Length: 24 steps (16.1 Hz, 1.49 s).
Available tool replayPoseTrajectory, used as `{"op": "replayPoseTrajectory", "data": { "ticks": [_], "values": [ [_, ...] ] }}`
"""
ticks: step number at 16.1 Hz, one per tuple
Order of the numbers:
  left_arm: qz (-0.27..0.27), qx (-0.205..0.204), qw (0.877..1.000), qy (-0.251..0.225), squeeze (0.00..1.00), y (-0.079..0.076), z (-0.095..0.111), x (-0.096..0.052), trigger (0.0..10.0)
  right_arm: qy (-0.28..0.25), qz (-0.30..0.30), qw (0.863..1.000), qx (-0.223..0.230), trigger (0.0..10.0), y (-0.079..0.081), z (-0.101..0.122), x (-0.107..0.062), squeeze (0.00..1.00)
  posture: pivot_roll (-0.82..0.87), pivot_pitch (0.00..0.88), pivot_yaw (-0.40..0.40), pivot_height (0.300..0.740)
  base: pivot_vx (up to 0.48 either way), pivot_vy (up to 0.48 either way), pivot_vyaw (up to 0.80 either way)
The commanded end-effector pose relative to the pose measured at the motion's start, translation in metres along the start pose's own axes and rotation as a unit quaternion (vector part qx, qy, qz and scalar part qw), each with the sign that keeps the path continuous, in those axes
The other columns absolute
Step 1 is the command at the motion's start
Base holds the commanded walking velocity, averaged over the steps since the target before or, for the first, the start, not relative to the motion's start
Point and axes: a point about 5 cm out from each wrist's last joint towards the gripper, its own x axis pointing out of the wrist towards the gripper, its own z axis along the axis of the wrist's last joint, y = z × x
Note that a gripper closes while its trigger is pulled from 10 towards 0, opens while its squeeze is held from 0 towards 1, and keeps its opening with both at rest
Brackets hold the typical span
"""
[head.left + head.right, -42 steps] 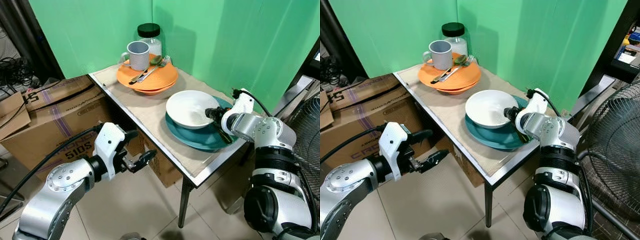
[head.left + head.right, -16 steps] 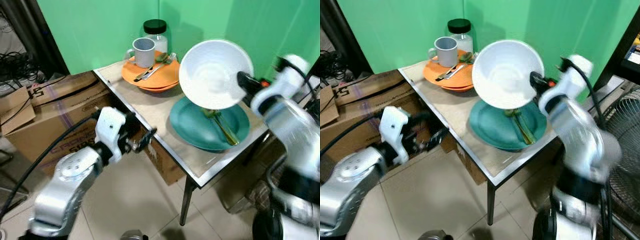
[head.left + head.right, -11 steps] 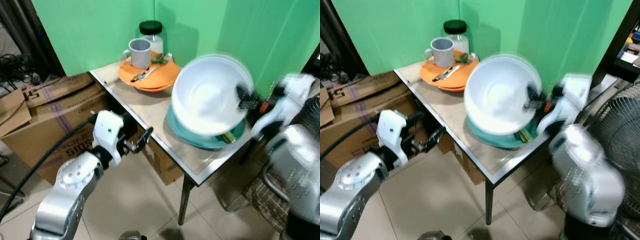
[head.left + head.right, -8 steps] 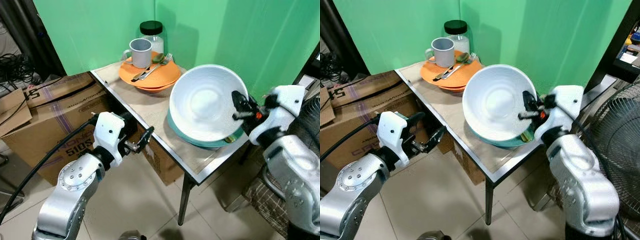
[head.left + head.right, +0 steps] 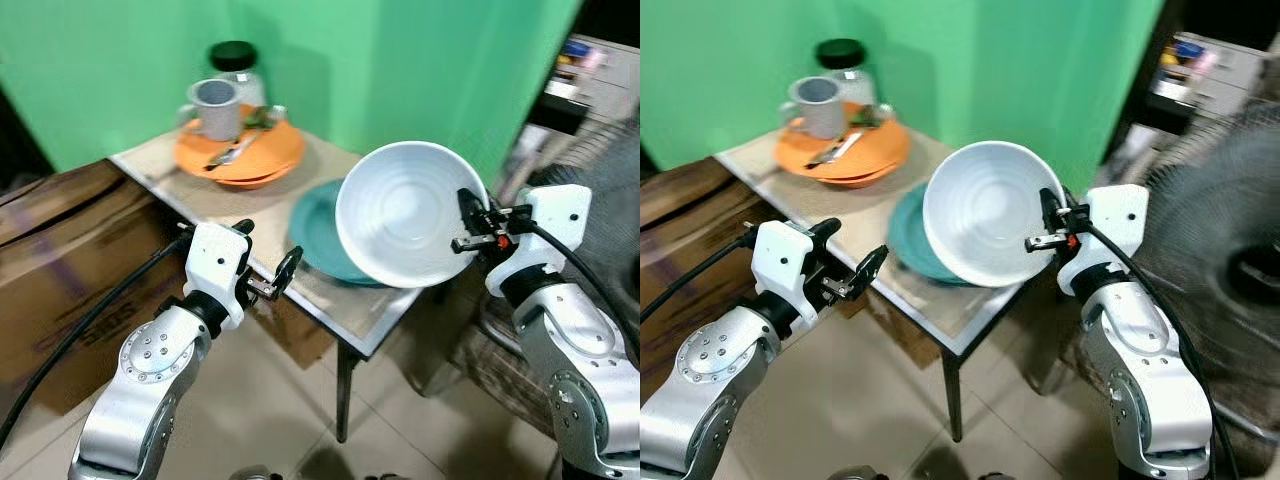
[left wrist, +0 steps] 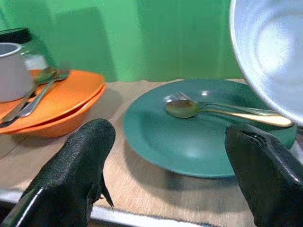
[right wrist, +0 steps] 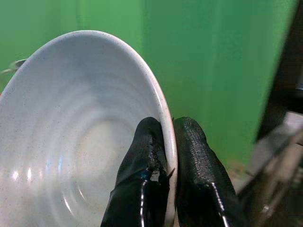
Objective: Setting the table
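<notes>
The right pincer [image 5: 466, 222] was clamped on the rim of the white bowl [image 5: 410, 228], one finger [image 7: 144, 161] inside the rim and the other outside. It held the bowl in the air, tilted nearly on edge with its hollow facing the robot. The bowl lay on the inner side of that pincer, toward the robot's left, and hung over the right side of the teal plate [image 5: 318, 232].

The teal plate lay on the table [image 5: 335, 298], below and to the left of the right pincer, with a spoon [image 6: 199, 108] and a fork lying across it. Their long axes ran toward the bowl's side of the plate.

The left pincer [image 5: 268, 275] stood with its fingers wide apart and held nothing. It sat low at the table's front edge, facing across the top, with the teal plate straight ahead of it. Beyond that pincer and to its left stood the orange plate [image 5: 240, 158], carrying a mug [image 5: 213, 108] and cutlery, with a jar [image 5: 234, 65] behind.

The right arm was plainly nearer the bowl. Setting it down would probably call for levelling it first, since a tilted rim grip could slip.
</notes>
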Motion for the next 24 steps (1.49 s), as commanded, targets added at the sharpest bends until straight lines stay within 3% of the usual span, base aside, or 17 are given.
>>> {"op": "replayPoseTrajectory", "data": {
  "ticks": [1,3,5,9,24],
  "values": [
    [0.004,0.005,1.000,-0.003,0.00,0.000,0.001,0.002,10.0,-0.025,-0.009,1.000,0.004,10.0,-0.003,0.007,-0.001,0.00,0.12,0.000,0.016,0.740,0.000,0.000,-0.80],
    [0.008,0.006,1.000,-0.004,0.00,0.001,0.002,0.002,10.0,-0.027,-0.012,0.999,0.017,10.0,-0.002,0.007,-0.001,0.00,0.12,0.000,0.015,0.740,0.000,0.000,-0.80],
    [0.013,0.006,1.000,-0.004,0.00,0.003,0.002,0.002,10.0,-0.041,-0.065,0.997,-0.018,10.0,-0.005,0.007,0.001,0.00,0.12,0.000,0.016,0.740,0.000,0.000,-0.80],
    [0.020,0.005,1.000,-0.005,0.00,0.005,0.002,0.002,10.0,-0.010,-0.046,0.999,0.013,10.0,-0.004,-0.003,0.000,0.00,0.12,0.000,0.021,0.740,0.000,0.000,-0.80],
    [0.054,0.005,0.998,-0.011,0.00,0.010,0.003,0.002,10.0,-0.009,-0.007,1.000,0.001,10.0,0.006,-0.004,-0.004,0.00,0.11,0.000,0.008,0.740,0.000,0.000,-0.80]
  ]
}}
